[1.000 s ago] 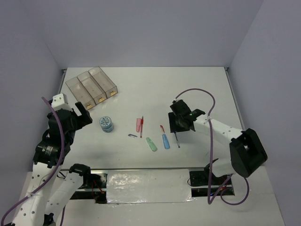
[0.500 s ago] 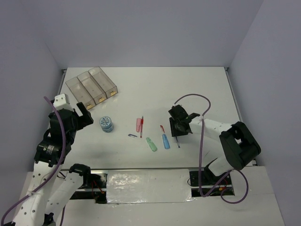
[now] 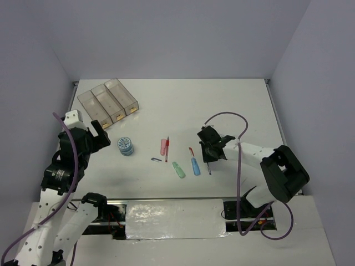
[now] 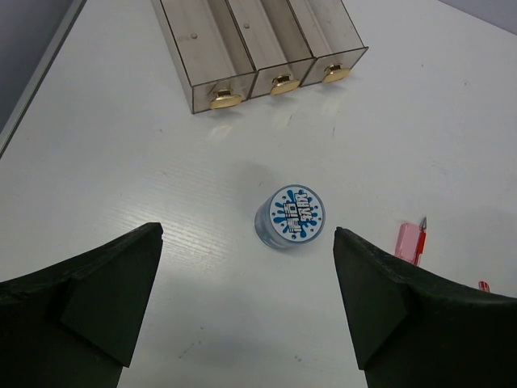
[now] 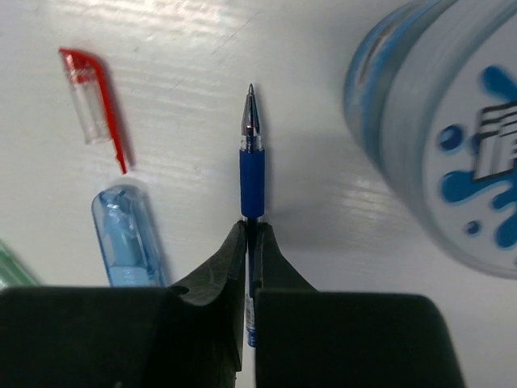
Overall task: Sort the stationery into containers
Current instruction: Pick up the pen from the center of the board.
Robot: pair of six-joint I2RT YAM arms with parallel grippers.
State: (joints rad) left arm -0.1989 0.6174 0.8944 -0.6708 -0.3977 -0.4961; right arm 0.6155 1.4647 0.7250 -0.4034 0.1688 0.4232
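My right gripper (image 5: 251,230) is shut on a blue pen (image 5: 251,162) that lies on the white table, its tip pointing away from the jaws. To the pen's left lie a blue bar (image 5: 125,238) and a clear red pen cap (image 5: 91,97); to its right stands a blue-white tub. From above, the right gripper (image 3: 209,152) sits over the blue pen (image 3: 209,167), with the blue bar (image 3: 195,166), green bar (image 3: 178,169), pink bar (image 3: 163,147) and red pen (image 3: 167,149) to its left. My left gripper (image 4: 249,299) hangs open and empty, short of another tub.
Three clear containers (image 3: 108,100) stand in a row at the far left, their gold knobs (image 4: 282,82) facing the left gripper. A small dark blue cap (image 3: 157,160) lies near the green bar. The right arm's purple cable (image 3: 227,117) loops above the table.
The right gripper's jaws have gone from partly open to shut on the blue pen, and the gripper has shifted slightly toward the table's near edge. The left arm has stayed where it was.
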